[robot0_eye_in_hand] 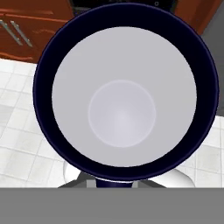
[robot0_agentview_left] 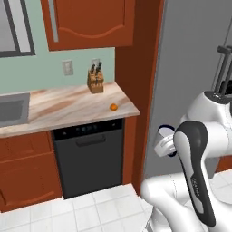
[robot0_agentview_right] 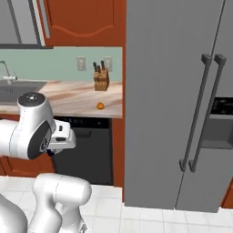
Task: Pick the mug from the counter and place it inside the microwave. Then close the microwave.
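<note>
Now we look from the left side to the right. Far left we see the grey sink (robot0_agentview_left: 12, 108) set into the marbled desk (robot0_agentview_left: 68, 106). A wooden knife block (robot0_agentview_left: 95, 79) stands at the back of the desk by the green wall, and a small orange fruit (robot0_agentview_left: 113, 107) lies near the front right corner. Under the desk sits a black dishwasher (robot0_agentview_left: 89, 154), with brown cabinet doors to its left.

Next comes our white arm, held low in front of the dishwasher and the tall grey fridge (robot0_agentview_right: 182, 100) (the fridge has two long handles). At the tip of the arm we see the mug (robot0_agentview_left: 166, 135), up in the air over the white floor tiles (robot0_agentview_left: 90, 213), well apart from the desk.

From the hand camera we look straight down into the mug (robot0_eye_in_hand: 122, 100). Its inside is white and its rim is dark blue. Our claw (robot0_agentview_left: 165, 144) is clamped tight on the mug, though the mug hides the finger tips from us.
</note>
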Robot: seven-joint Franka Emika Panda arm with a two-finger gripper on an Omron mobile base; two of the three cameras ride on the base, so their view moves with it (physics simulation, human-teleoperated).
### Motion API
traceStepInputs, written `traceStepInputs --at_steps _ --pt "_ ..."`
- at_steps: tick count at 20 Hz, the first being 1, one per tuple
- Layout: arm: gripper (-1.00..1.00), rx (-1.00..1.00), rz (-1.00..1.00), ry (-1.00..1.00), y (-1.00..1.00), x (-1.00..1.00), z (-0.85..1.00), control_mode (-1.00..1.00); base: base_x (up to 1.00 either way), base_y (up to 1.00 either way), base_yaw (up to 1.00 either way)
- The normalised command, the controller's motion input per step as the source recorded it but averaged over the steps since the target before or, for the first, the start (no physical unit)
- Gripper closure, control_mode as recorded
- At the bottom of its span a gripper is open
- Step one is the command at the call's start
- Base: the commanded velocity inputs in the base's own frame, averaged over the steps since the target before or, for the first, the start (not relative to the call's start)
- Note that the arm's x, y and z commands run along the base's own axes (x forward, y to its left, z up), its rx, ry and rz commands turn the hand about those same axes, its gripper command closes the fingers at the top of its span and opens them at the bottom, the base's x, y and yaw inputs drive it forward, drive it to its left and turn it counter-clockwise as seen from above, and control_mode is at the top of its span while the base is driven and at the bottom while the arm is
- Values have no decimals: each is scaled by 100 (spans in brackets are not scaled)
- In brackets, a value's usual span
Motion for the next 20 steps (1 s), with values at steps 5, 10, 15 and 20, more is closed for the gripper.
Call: traceStepInputs --at_steps 5,10,15,20 --pt "100 0 0 0 0 0 0 100 -38 -70 -19" --pt "100 0 0 0 0 0 0 100 -4 -77 -23" --pt "100 0 0 0 0 0 0 100 3 -48 -9" --pt "100 0 0 0 0 0 0 100 2 -71 0"
